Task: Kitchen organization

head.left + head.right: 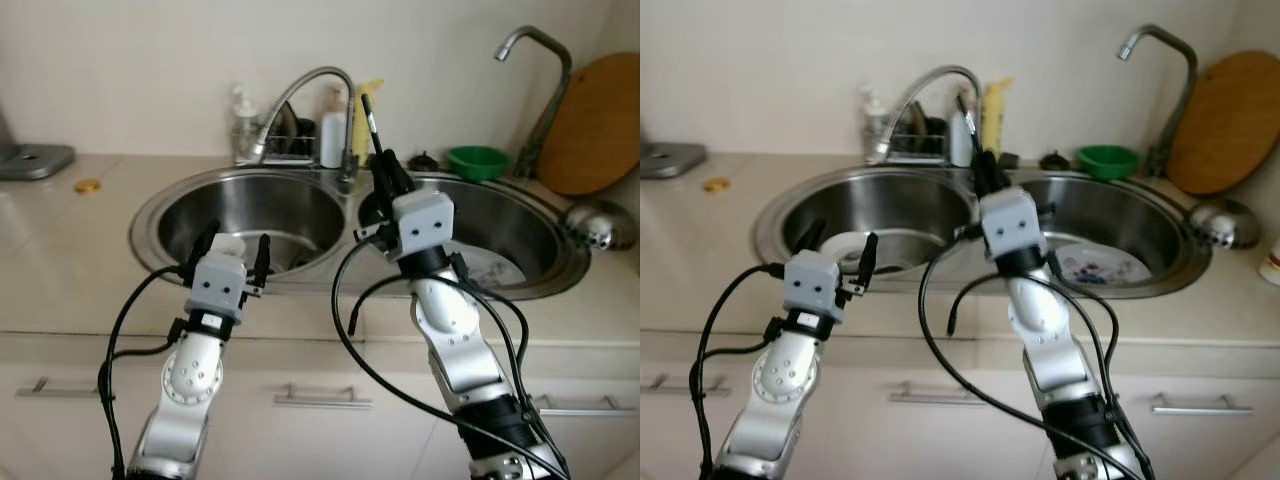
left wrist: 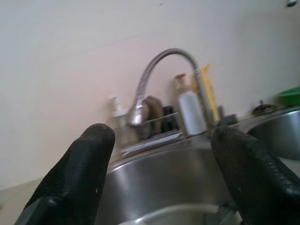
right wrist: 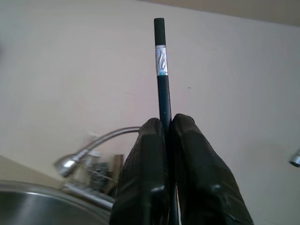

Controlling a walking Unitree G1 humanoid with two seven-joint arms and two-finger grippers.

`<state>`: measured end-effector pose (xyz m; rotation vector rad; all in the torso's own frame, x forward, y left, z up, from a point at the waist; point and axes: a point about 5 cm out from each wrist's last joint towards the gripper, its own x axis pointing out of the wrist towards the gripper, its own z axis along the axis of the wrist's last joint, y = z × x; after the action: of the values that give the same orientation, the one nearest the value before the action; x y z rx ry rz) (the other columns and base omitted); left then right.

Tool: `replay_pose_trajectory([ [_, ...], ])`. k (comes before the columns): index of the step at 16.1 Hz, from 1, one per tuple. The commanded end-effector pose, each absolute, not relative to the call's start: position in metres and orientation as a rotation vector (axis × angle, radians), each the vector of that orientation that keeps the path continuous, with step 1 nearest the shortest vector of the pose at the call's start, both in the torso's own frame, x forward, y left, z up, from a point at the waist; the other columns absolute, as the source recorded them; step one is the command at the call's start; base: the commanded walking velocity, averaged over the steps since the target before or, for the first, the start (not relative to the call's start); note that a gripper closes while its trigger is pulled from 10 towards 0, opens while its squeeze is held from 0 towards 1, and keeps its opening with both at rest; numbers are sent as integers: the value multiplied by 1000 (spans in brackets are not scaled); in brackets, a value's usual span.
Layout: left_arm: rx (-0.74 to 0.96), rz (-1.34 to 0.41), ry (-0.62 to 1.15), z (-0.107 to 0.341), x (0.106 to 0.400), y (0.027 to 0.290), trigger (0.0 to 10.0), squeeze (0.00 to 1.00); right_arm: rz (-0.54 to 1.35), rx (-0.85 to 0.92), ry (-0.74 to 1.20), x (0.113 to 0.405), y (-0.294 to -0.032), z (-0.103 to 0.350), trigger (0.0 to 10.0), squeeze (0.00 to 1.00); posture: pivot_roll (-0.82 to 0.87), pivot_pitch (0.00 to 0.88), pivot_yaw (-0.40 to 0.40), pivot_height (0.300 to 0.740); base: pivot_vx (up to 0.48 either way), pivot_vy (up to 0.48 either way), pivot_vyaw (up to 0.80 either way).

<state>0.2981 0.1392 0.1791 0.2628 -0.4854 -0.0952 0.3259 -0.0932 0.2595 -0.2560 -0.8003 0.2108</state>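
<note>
My right gripper [image 1: 385,168] is raised over the divider between the two basins of the steel double sink [image 1: 148,215]. It is shut on a black chopstick [image 3: 161,61] with a silver band near its tip. The chopstick [image 1: 369,122] points up and slightly left, in front of the wall. My left gripper [image 1: 236,244] hovers open over the front rim of the left basin, with nothing between its fingers [image 2: 84,164]. A white dish [image 1: 843,246] lies in the left basin just beyond it. A patterned plate [image 1: 1097,268] lies in the right basin.
A flexible faucet [image 1: 312,82] arches over the left basin, with bottles and a rack [image 1: 300,140] behind it. A green bowl [image 1: 477,160], a second tap [image 1: 540,60], a round wooden board [image 1: 598,125] and a metal strainer [image 1: 600,225] sit at the right. A small yellow disc [image 1: 88,185] lies on the left counter.
</note>
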Motion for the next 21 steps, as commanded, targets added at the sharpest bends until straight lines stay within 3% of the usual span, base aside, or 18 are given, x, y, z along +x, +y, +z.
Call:
replay_pose_trajectory([
  [1,259,-116,-498,182,298,132,10000,0,165,-264,-814,332,-102,265,0,0,7,0,-13,740,244,0,0],
  [5,259,-111,-494,181,298,133,10000,0,159,-285,-785,343,-103,263,0,0,17,0,-19,740,60,0,0],
  [6,259,-111,-493,181,298,132,10000,0,155,-294,-759,348,-103,259,1922,0,18,0,-19,740,0,0,0],
  [7,260,-113,-491,180,298,132,10000,0,147,-302,-727,354,-104,253,10000,0,20,0,-20,740,0,0,0],
  [13,263,-132,-491,180,298,126,10000,0,73,-315,-651,378,-105,240,10000,0,46,0,-26,740,0,0,0],
  [14,264,-133,-491,180,298,126,10000,0,70,-313,-650,379,-105,239,10000,278,46,0,-26,740,0,0,0],
  [15,266,-131,-493,180,297,127,10000,0,71,-273,-670,378,-102,239,10000,992,58,0,-33,740,0,0,0],
  [21,262,-128,-481,177,296,126,10000,0,84,-263,-674,378,-98,231,10000,1000,50,0,-35,740,0,0,0],
])
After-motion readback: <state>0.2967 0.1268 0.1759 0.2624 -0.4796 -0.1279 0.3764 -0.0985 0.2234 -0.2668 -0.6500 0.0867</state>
